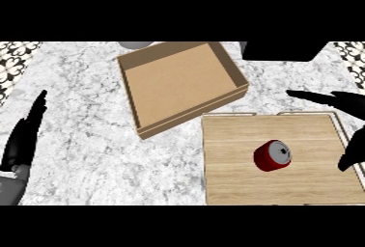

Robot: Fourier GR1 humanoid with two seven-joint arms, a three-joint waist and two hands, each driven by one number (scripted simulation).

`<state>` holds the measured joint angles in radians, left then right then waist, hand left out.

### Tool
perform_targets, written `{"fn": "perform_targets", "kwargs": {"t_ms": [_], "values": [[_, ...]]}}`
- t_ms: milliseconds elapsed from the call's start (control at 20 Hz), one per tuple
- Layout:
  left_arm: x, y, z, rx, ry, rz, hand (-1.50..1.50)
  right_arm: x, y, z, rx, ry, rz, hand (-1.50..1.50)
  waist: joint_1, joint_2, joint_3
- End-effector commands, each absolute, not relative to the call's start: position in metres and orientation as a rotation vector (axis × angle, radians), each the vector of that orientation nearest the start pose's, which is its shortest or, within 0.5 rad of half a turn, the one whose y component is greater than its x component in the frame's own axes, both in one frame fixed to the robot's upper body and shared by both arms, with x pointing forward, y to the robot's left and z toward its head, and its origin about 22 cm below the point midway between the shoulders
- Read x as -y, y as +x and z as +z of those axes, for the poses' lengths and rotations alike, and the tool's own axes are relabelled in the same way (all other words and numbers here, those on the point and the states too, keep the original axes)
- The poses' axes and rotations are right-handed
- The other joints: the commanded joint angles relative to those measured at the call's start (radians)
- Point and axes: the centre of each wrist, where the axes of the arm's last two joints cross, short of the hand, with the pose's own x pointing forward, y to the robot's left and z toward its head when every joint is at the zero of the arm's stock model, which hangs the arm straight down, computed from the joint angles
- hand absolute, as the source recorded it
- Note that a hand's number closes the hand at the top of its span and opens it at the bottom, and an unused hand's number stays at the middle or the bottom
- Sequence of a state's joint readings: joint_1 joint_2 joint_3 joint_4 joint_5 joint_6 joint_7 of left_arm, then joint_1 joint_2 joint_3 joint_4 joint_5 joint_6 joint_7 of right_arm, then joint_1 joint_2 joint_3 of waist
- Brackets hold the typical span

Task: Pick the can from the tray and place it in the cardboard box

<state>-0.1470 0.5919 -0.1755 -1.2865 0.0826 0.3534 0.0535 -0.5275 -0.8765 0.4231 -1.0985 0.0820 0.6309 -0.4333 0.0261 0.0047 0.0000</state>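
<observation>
A red can [272, 156] with a grey top stands on the wooden tray [235, 183] at the lower right. The open cardboard box [182, 82] lies up and to the left of the tray, with nothing inside. My right hand [347, 103] is open at the right edge, fingers spread above and to the right of the can, its thumb pointing down beside the tray; it does not touch the can. At the left edge my left hand [23, 132] rests open, fingers pointing up.
A black object [281, 50] sits at the back right and a grey round object [135, 45] peeks out behind the box. The marble counter [85, 159] stretches between my left hand and the tray. Patterned tiles show at both upper corners.
</observation>
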Motion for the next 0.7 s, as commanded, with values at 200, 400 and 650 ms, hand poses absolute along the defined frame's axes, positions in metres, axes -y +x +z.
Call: {"fn": "perform_targets", "kwargs": {"t_ms": [200, 400, 650], "values": [[-0.357, 0.263, 0.007, 1.367, 0.632, -0.213, 0.0, 0.325, 0.365, 0.121, 1.102, 0.123, 1.551, -1.5, -0.013, -0.004, 0.0], [-0.362, 0.262, 0.015, 1.366, 0.66, -0.221, 0.0, 0.331, 0.364, 0.106, 1.111, 0.047, 1.555, -1.5, -0.018, -0.004, 0.0], [-0.355, 0.264, 0.021, 1.382, 0.649, -0.221, 0.0, 0.312, 0.378, 0.086, 1.105, 0.068, 1.577, -1.5, -0.011, -0.002, 0.001]]}}
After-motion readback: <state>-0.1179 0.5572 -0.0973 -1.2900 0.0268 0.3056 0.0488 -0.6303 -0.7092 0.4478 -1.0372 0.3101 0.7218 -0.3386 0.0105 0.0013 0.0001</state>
